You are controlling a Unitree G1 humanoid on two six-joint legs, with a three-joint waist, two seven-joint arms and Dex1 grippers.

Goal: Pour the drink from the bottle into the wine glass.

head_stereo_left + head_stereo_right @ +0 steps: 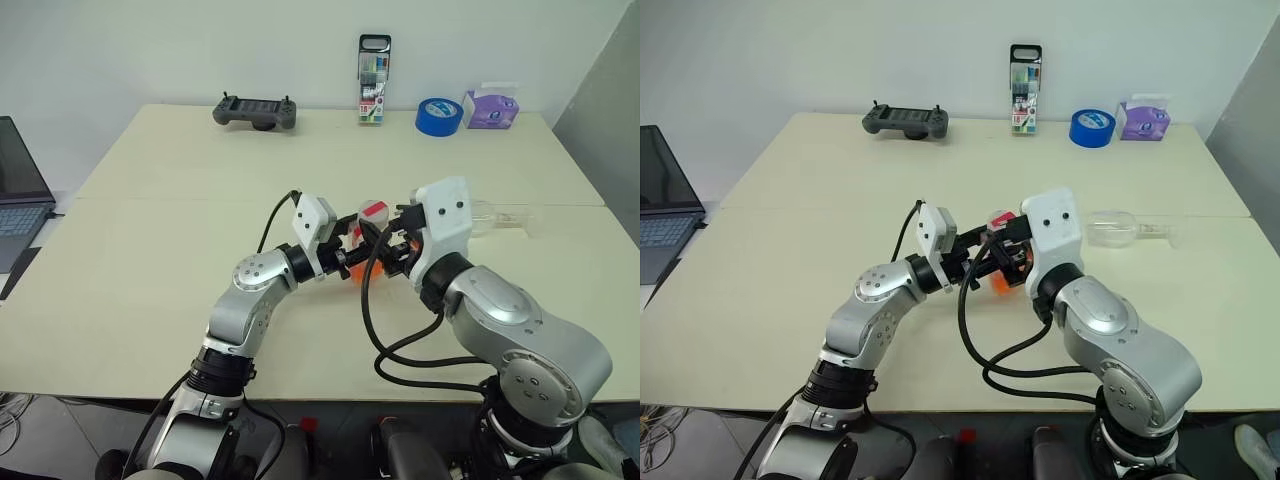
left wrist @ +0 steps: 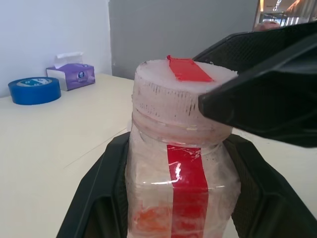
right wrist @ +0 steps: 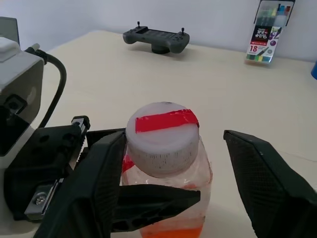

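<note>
Capped in white with a red tape strip, the bottle (image 3: 166, 148) stands upright near the middle of the table (image 1: 150, 200), pinched around its body by the left tool (image 2: 168, 198), with the orange-red drink (image 3: 171, 230) low inside. Straddling the cap, the right tool (image 3: 178, 163) has its fingers (image 3: 262, 173) spread, one near the cap and the other clear of it. If they close off-centre, I judge the cap could slip or the bottle twist in the left grip and spill. Lying on its side just beyond the right arm, the wine glass (image 1: 1115, 228) must be stood up before pouring and could roll. Open table lies left; controller (image 1: 255, 110), marker case (image 1: 374, 80), tape roll (image 1: 437, 116) and tissues (image 1: 490, 107) line the far edge.
</note>
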